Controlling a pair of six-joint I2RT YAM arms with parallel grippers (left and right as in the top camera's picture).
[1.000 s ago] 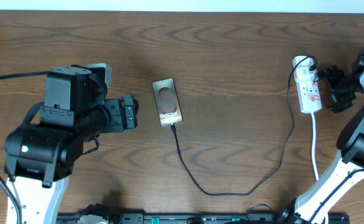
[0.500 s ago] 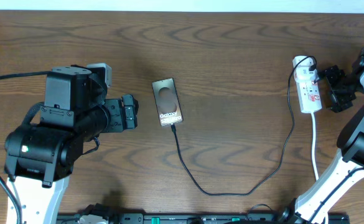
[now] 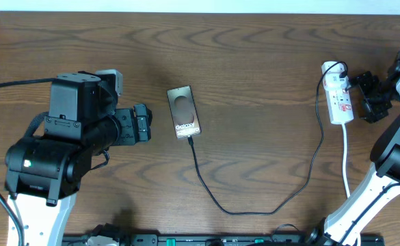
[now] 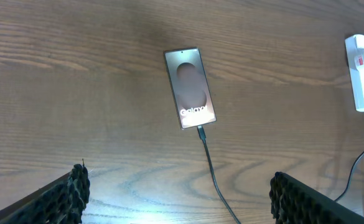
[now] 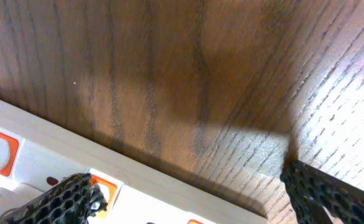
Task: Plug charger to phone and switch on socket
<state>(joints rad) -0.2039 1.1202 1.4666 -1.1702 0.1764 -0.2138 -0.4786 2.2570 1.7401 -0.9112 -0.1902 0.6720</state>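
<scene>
Two open, empty tools: left gripper (image 3: 143, 124) off phone (image 3: 184, 112), charger (image 3: 213, 196) tip seemingly seated; right gripper (image 3: 365, 96) beside socket (image 3: 338, 97), table (image 3: 268, 68) right edge, ready to switch.

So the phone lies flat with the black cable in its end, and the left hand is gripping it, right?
Not gripping: the left hand is open, apart from the phone, as the overhead view shows. The cable does meet its end.

A robotics lab bench, by the look of it: a left arm (image 3: 49, 157) and a right arm (image 3: 399, 160) on white bases stand at a dark wood-grain table (image 3: 254, 55). Its near edge carries black fittings (image 3: 186, 240).
</scene>
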